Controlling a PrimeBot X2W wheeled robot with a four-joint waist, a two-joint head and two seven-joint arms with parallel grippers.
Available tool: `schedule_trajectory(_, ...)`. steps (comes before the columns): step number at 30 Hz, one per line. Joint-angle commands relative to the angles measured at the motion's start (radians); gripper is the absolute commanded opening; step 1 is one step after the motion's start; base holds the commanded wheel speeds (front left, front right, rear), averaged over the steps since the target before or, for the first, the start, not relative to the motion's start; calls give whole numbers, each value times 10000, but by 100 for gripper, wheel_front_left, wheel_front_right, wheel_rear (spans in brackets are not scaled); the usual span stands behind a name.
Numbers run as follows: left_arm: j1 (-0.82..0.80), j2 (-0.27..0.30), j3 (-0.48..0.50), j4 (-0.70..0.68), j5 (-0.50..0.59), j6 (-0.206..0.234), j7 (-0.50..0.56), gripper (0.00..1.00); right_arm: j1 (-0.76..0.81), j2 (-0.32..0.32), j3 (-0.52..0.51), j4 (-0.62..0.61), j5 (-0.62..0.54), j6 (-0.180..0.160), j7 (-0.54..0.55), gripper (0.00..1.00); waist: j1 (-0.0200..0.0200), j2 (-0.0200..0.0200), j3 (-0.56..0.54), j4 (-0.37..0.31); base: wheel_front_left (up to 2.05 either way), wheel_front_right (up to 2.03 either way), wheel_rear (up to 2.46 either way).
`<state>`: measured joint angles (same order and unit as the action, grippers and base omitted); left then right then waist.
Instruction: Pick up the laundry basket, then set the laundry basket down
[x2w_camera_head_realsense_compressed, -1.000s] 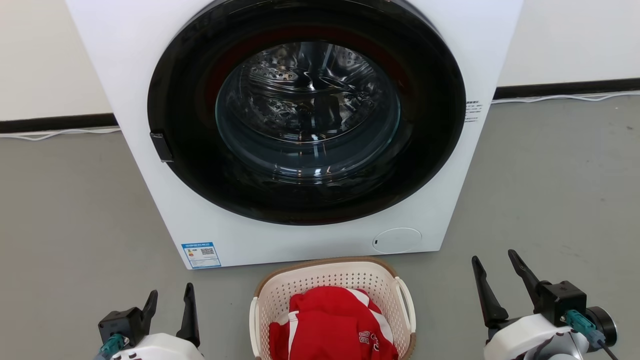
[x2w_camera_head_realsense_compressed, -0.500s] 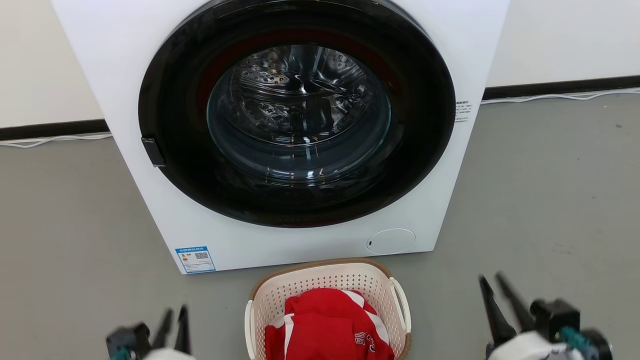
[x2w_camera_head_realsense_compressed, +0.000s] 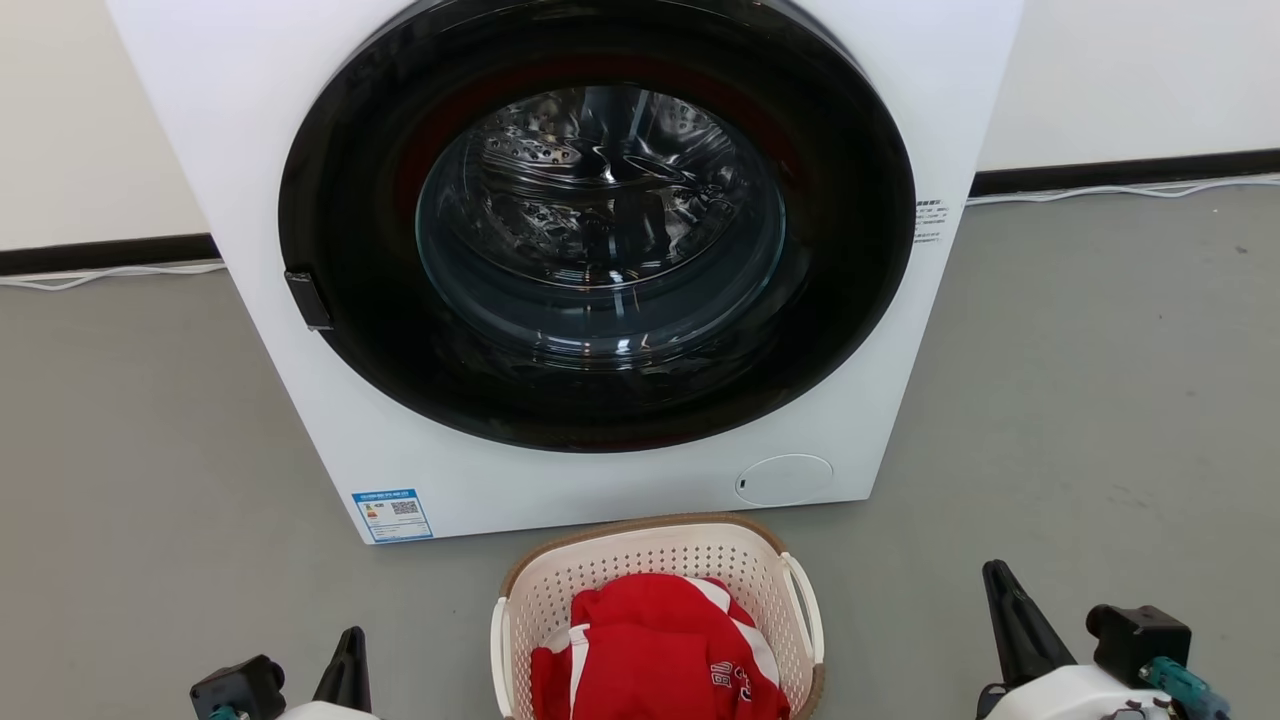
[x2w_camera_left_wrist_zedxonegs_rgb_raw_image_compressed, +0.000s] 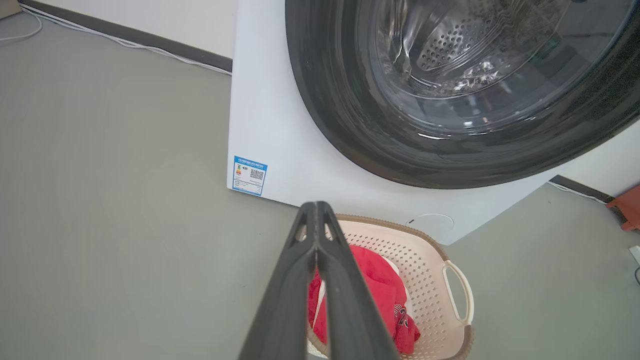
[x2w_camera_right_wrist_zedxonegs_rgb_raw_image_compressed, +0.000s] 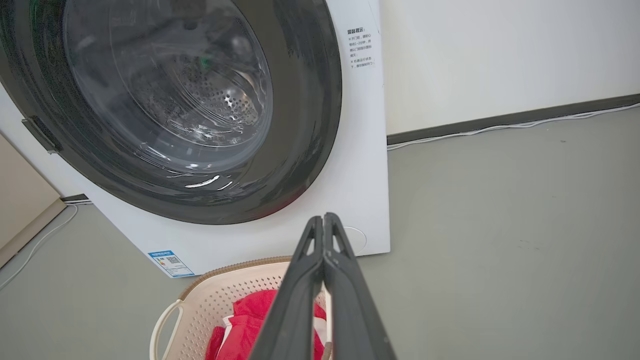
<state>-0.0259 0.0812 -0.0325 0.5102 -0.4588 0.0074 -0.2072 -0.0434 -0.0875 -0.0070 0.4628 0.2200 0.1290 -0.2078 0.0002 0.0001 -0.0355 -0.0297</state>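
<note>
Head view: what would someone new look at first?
Probably the washing machine, whose big round dark door spreads across the top and middle. Next, the bright red cloth inside the laundry basket on the grey floor right in front of it. The left gripper and right gripper sit shut at the bottom corners, either side of the basket.

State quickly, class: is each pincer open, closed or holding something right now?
Left pincer: closed, holding nothing.
Right pincer: closed, holding nothing.
</note>
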Motion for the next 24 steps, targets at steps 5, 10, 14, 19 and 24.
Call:
schedule_trajectory(5,-366,45,185,-430,-780,-140,180,0,-355,-43,-114,-425,916,3,209,0,-2,-1,22,17,0,0,0)
schedule_trajectory(10,-380,31,230,-517,-1187,-187,291,0,-362,-27,-145,-497,1408,3,318,0,-2,-1,36,28,0,0,0)
schedule_trajectory(14,-396,18,277,-602,-1594,-234,404,0,-371,-11,-179,-565,1901,4,429,0,-2,-1,50,38,0,0,0)
schedule_trajectory(19,-418,1,337,-709,-2106,-293,547,0,-384,9,-223,-650,2520,5,571,0,-2,-1,67,52,0,0,0)
schedule_trajectory(24,-439,-16,397,-815,-2618,-352,691,0,-398,29,-269,-733,3140,5,714,0,-2,-1,84,65,0,0,0)
